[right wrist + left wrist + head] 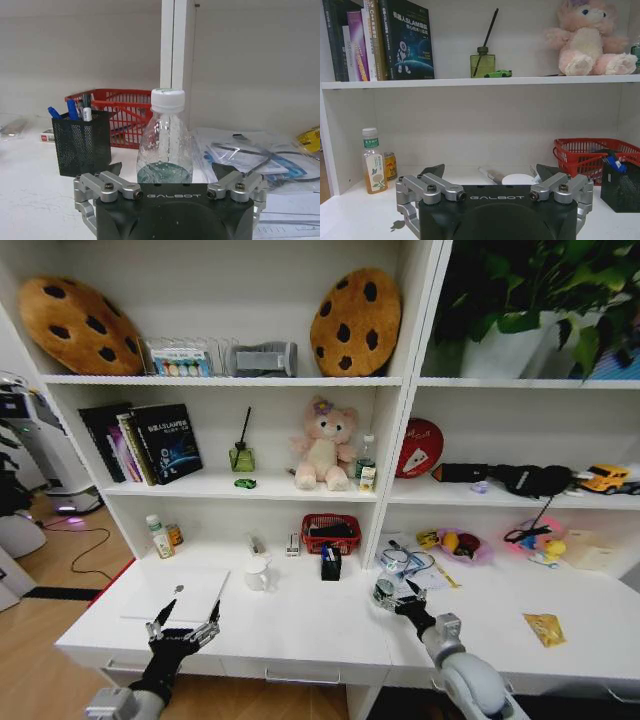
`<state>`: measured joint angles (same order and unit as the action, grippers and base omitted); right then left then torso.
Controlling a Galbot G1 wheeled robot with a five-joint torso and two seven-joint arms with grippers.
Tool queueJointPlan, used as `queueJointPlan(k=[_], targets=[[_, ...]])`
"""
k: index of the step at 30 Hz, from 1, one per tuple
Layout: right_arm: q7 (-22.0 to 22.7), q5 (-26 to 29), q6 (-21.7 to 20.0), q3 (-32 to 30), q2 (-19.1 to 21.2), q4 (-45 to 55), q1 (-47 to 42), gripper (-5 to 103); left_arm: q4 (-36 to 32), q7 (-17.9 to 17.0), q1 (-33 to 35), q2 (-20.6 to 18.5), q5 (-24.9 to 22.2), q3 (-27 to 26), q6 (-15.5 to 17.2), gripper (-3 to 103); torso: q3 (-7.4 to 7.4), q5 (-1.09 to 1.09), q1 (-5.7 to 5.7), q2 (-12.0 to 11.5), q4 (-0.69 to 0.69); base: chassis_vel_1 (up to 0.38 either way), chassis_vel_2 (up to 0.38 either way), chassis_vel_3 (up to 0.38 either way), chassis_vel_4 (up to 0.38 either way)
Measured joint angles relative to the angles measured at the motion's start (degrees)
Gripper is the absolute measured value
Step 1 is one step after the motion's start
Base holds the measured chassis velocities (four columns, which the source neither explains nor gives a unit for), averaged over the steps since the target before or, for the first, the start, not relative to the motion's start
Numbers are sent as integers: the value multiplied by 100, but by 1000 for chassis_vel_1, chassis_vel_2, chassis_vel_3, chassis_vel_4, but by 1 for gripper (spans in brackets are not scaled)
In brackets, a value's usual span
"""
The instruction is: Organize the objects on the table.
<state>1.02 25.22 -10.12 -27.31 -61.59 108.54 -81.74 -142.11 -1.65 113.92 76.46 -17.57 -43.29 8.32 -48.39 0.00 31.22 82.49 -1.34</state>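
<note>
Left gripper (186, 615) is held high over the near edge of the white desk (300, 630), fingers spread wide, nothing between them; the silver laptop (178, 593) lies flat just beyond the fingertips. A white cup (257, 573) stands past the laptop's right corner. The green toy car (498, 73) is seen on the shelf beside a diffuser bottle (482, 62). Right gripper (169, 172) is set with jaws wide on either side of a clear plastic bottle (165, 142); contact cannot be told. A yellowish crumpled scrap (544, 628) lies far right.
</note>
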Motion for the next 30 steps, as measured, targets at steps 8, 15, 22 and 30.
queueJointPlan(k=[8,15,22,30], targets=[[-174,120,123,89,27,-200,137,71,0,0,0,0,0,0,0,100,0,0,0,0,0,0,0,0,0],[-262,100,157,-90,-20,-27,-97,49,0,0,0,0,0,0,0,100,0,0,0,0,-1,0,0,0,0],[-434,-36,456,-670,-209,829,-1107,25,0,2,0,0,0,0,0,100,0,0,0,0,2,0,0,0,0],[-1258,-1184,2780,-1419,-672,1320,-3498,23,0,2,0,0,0,0,0,100,2,-4,-1,2,-3,0,0,0,0]])
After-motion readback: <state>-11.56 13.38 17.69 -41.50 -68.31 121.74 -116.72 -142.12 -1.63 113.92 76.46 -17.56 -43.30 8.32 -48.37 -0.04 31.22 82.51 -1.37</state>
